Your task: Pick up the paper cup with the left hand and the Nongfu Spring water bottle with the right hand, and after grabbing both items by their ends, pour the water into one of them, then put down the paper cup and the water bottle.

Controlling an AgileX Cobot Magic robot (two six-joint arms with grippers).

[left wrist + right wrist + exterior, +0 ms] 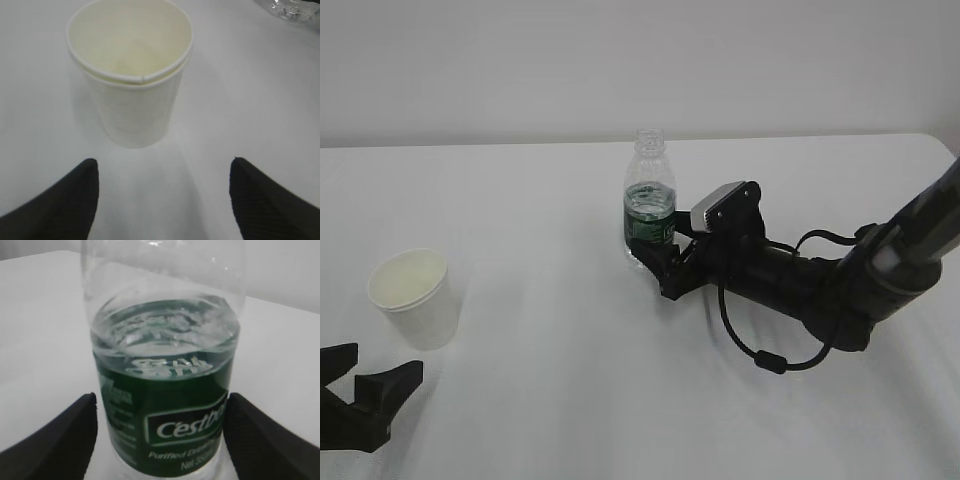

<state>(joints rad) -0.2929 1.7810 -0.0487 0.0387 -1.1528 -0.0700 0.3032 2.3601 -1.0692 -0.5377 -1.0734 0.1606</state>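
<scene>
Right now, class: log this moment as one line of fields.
left gripper: open, short of paper cup | right gripper: open around water bottle | bottle: upright, part-full | cup: upright, empty

Matt white paper cup (131, 85); glossy clear plastic bottle (162, 375); ribbed black fingers (265, 200).

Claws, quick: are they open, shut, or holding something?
Left claw: open, empty, just short of the paper cup.
Right claw: open around the water bottle, not squeezing yet.

The tabletop (570, 400) is seen from above at a slant; the paper cup (131, 75) and the bottle (162, 390) are each seen close up by one wrist view.
</scene>
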